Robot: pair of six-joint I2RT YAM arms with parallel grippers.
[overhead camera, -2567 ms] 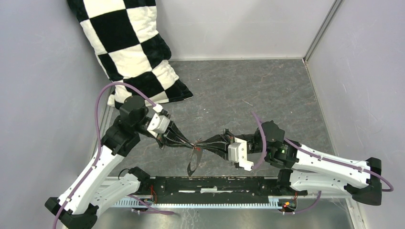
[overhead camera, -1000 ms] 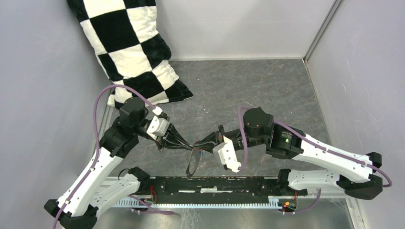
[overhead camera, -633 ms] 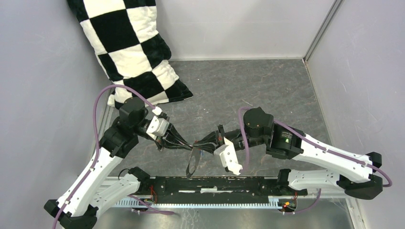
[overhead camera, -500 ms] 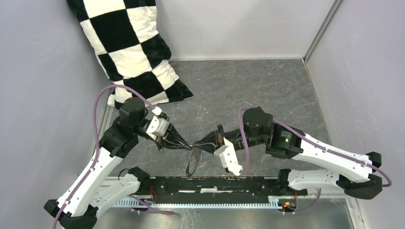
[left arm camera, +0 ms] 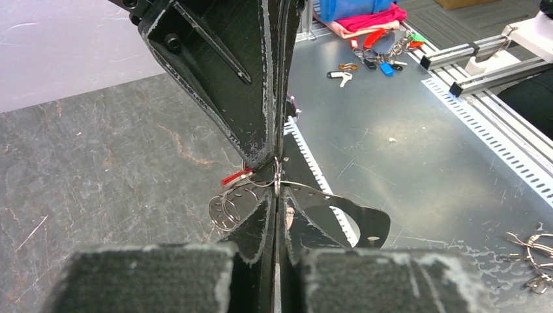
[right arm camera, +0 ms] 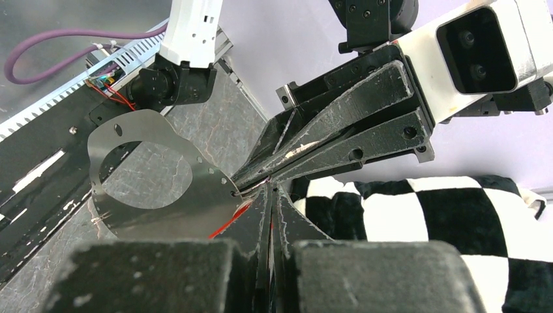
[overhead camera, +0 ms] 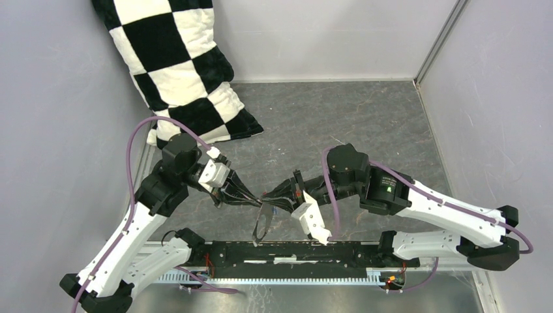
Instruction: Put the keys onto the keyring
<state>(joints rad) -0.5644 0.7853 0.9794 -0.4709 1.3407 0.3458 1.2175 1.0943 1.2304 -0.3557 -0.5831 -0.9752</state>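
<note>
Tabletop (overhead camera: 365, 124) of mottled grey stone pattern is backed at far left by a plush black-and-white checked pillow (overhead camera: 173, 65). Near the front edge, left gripper (overhead camera: 259, 199) is clamped on the keyring (right arm camera: 212, 195), a thin perforated flat-band loop. Right gripper (overhead camera: 270, 194), met tip to tip, is pinched on the red key (left arm camera: 236, 176). Key and small wire rings (left arm camera: 224, 210) are shown only by wrist cameras.

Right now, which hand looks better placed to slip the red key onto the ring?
The right hand, probably: it seems to pinch the red key right at the keyring, which the left hand holds hanging below.
</note>
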